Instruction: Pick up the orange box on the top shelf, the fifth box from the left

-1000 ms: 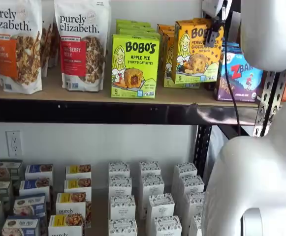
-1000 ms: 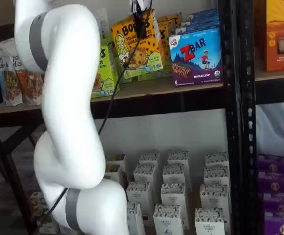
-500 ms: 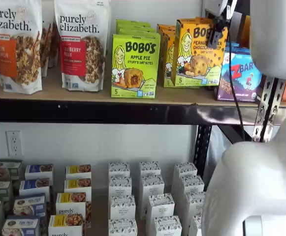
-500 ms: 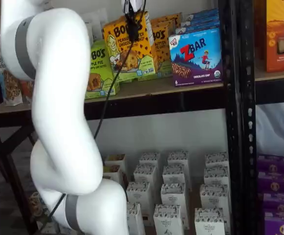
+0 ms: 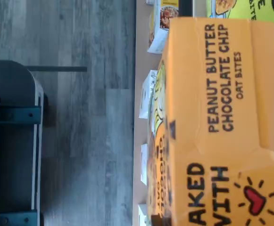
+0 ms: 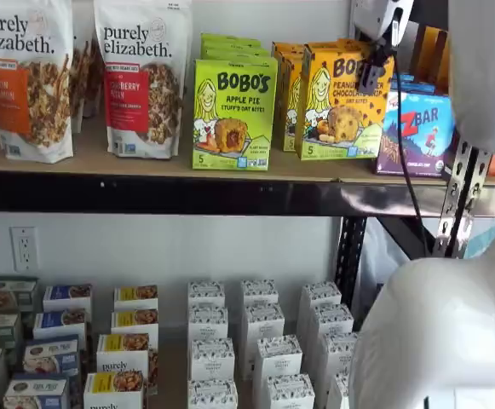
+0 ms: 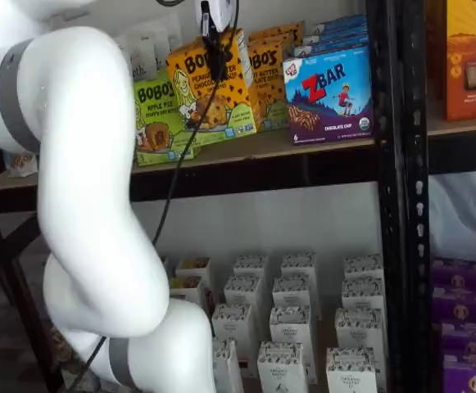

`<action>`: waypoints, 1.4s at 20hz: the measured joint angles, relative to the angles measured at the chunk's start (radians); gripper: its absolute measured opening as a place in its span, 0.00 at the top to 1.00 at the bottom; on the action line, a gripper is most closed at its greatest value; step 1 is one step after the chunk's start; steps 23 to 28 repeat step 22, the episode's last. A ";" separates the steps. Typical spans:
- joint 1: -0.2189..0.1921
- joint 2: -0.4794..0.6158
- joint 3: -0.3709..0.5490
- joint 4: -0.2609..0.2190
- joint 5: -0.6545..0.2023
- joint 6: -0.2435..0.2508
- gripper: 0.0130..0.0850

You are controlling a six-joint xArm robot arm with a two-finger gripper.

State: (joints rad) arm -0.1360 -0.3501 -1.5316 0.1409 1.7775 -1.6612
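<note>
The orange box [image 6: 339,104] is a yellow-orange Bobo's Peanut Butter Chocolate Chip box. It stands a little tilted over the front of the top shelf [image 6: 145,167], in front of more boxes of the same kind. My gripper [image 6: 373,70] comes down from above and is shut on its upper right part; one black finger lies across the box's front. In a shelf view the box [image 7: 207,92] stands in the gripper [image 7: 215,51] near the shelf's front edge [image 7: 319,141]. In the wrist view the box [image 5: 217,122] fills most of the right half of the picture.
A lime-green Apple Pie box [image 6: 233,113] stands left of the orange box and a blue ZBar box [image 6: 419,128] right of it. Granola bags [image 6: 141,77] stand further left. Small white boxes [image 6: 260,341] fill the lower shelf. My white arm [image 7: 82,164] hangs in front of the shelves.
The gripper has carried the orange box forward and to the left, away from the ZBar box. The arm has swung with it.
</note>
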 joint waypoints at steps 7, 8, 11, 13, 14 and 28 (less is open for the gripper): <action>0.033 -0.011 0.035 -0.064 -0.013 0.013 0.67; 0.034 -0.008 0.032 -0.068 -0.007 0.012 0.67; 0.035 0.004 0.022 -0.087 0.022 0.008 0.67; 0.035 0.005 0.026 -0.095 0.024 0.006 0.67; 0.034 0.005 0.030 -0.098 0.023 0.005 0.67; 0.029 0.002 0.044 -0.093 0.015 0.000 0.67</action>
